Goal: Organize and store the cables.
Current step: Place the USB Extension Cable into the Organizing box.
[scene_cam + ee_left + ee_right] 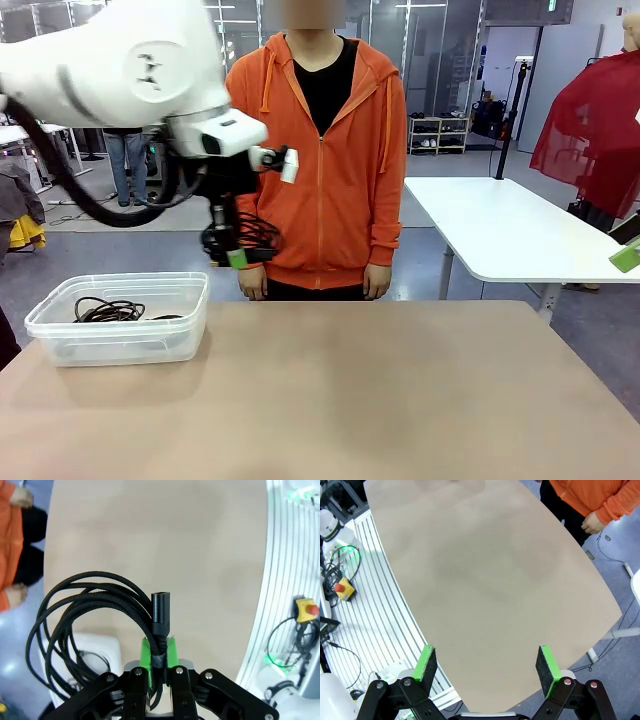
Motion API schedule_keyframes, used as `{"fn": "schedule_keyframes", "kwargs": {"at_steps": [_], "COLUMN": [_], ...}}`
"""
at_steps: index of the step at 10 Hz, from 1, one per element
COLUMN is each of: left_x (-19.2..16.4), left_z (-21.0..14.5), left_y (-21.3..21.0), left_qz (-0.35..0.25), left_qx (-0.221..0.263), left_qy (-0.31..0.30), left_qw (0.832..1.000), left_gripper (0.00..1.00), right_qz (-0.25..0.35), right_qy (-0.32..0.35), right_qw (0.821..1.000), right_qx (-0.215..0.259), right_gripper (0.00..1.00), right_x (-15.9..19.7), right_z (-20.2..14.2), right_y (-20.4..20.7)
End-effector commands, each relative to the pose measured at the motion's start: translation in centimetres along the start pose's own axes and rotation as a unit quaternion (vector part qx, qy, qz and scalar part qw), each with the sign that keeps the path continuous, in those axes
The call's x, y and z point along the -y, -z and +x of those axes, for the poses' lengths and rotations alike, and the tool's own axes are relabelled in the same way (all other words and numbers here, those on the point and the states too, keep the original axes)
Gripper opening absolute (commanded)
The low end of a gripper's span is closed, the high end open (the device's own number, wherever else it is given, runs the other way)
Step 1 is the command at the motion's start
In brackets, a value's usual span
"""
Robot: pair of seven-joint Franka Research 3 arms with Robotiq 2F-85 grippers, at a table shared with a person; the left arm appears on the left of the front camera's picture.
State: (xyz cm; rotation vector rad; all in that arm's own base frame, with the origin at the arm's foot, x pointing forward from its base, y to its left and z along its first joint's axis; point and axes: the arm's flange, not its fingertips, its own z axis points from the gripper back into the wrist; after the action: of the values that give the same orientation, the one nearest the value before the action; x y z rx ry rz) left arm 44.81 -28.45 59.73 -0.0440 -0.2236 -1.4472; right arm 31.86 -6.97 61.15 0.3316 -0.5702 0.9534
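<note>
Holding a coiled cable (95, 625) clamped in our left gripper (159, 672) above the table, we've got the clear bin (120, 320) down and to its left — one cable (108, 311) already inside. Our right gripper (486, 665) hangs wide apart, holding nothing. The held one's thin, black, braided — loops dangling, plug sticking up.

Bare tabletop (400, 390) right of the clear bin (120, 320); person (325, 150) along the far edge
</note>
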Motion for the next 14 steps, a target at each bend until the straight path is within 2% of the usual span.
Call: {"fn": "schedule_keyframes", "kwargs": {"at_steps": [1,5,7,9,10,11,14], "left_x": [0.0,-3.6,-5.3,-6.9,-6.9,-6.4,-6.4], "left_z": [-4.0,-9.4,-11.6,-12.8,-12.7,-12.7,-12.7], "left_y": [0.0,-0.7,-0.2,0.1,-0.1,-0.2,-0.2], "left_qz": [0.017,0.033,0.035,0.038,0.041,0.031,0.031], "left_qx": [0.043,0.088,0.094,0.085,0.078,0.076,0.076], "left_qy": [-0.075,-0.161,-0.194,-0.207,-0.18,-0.198,-0.198], "left_qw": [0.996,0.982,0.976,0.974,0.98,0.977,0.977], "left_gripper": [0.08,0.08,0.08,0.08,0.08,0.08,0.08], "right_qz": [0.0,0.0,0.0,0.0,0.0,0.0,0.0], "right_qy": [0.002,0.002,0.002,0.002,0.002,0.002,0.002], "right_qw": [1.0,1.0,1.0,1.0,1.0,1.0,1.0], "right_qx": [0.002,0.002,0.002,0.002,0.002,0.002,0.002], "right_gripper": [1.0,1.0,1.0,1.0,1.0,1.0,1.0], "right_x": [-0.1,-0.1,-0.1,-0.1,-0.1,-0.1,-0.1], "right_z": [0.1,0.1,0.1,0.1,0.1,0.1,0.1], "right_y": [-0.1,-0.1,-0.1,-0.1,-0.1,-0.1,-0.1]}}
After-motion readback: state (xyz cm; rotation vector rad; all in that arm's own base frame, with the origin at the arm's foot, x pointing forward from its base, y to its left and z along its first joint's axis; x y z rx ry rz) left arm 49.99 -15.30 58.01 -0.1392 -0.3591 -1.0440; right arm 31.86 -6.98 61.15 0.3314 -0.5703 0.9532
